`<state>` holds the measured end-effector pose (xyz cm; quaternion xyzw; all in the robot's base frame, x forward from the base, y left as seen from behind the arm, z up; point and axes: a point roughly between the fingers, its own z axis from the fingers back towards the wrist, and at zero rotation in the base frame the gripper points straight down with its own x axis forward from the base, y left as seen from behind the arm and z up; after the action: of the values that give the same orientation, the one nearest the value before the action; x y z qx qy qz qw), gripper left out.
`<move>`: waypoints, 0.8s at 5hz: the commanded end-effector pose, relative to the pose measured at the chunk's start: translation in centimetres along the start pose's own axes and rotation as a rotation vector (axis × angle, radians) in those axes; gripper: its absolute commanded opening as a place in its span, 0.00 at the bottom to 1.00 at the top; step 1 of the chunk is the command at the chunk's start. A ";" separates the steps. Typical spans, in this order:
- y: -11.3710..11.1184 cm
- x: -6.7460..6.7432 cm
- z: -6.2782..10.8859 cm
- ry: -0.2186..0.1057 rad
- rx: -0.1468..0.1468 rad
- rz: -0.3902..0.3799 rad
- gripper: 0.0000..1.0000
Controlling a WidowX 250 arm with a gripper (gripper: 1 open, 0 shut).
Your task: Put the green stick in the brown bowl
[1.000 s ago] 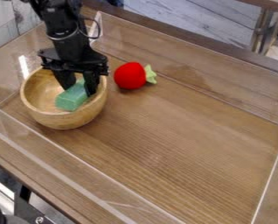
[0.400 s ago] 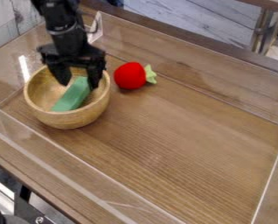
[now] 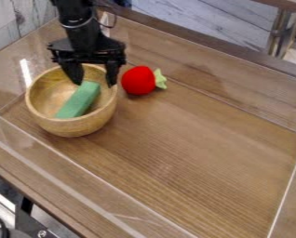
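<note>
Since the green stick [image 3: 78, 99] lies slanted inside the brown bowl [image 3: 45, 122] at the frame's left, the claw [image 3: 88, 72] hangs above it spread wide, gripping nothing; the task looks done.

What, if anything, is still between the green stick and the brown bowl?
Nothing visible. The flat light green stick already lies inside the round tan wooden bowl, leaning against its inner wall. The gripper hangs above with jaws open, holding nothing.
</note>
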<state>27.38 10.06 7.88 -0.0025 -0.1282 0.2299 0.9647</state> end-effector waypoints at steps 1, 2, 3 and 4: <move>-1.3 0.8 3.0 -0.062 -0.022 -0.024 1.00; -2.2 0.8 4.6 -0.071 -0.043 -0.047 1.00; -4.8 0.7 5.4 -0.073 -0.060 -0.076 0.00; -8.1 0.3 5.2 -0.070 -0.073 -0.139 1.00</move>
<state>29.20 2.27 12.05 -0.0213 -0.1450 0.1513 0.9776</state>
